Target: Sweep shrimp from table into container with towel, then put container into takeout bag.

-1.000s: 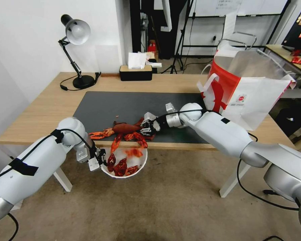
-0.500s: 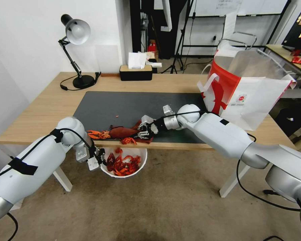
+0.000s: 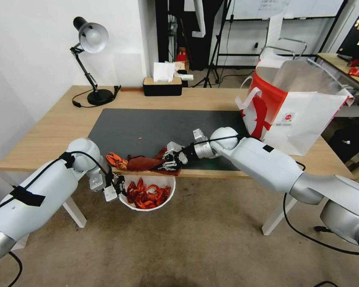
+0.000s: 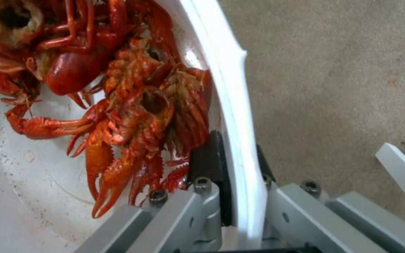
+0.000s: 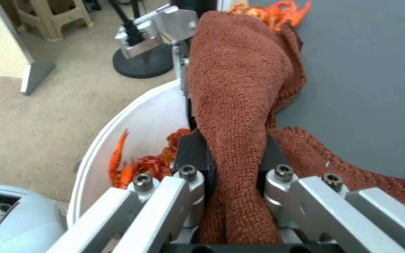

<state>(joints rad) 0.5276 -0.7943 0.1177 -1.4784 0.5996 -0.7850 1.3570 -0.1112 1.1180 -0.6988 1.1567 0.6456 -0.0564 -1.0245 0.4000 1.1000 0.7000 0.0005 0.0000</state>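
Currently, sweeping step: most of the catch is off the table, judging by how things lie.
Shrimp (image 3: 146,195): nearly all heaped in the container; a last red-orange piece (image 3: 116,160) lies on the mat's front edge, just beside the towel's far end. Hard-shelled, spiky and light, they look likely to roll or snag rather than slide cleanly.
Container (image 3: 168,196): round white bowl held below the table's front edge, under the towel. Thin-walled and probably flexible, now loaded on one side, so it may sag or tip if carried by the rim alone.
Left gripper (image 4: 230,182): clamped on the container's rim, one pad inside against the shrimp, the other outside.
Towel (image 3: 144,163): rust-brown, soft and floppy, draped along the table's front edge; it folds rather than pushes, so only the bunched part near the grip sweeps firmly.
Right gripper (image 5: 234,165): closed tight on the bunched towel at the table edge, directly above the bowl.
Table (image 3: 52,131): light wood with a dark mat (image 3: 155,125).
Takeout bag (image 3: 295,107): stands open on the table's right end, well apart from the bowl; light paper, likely to shift if nudged.
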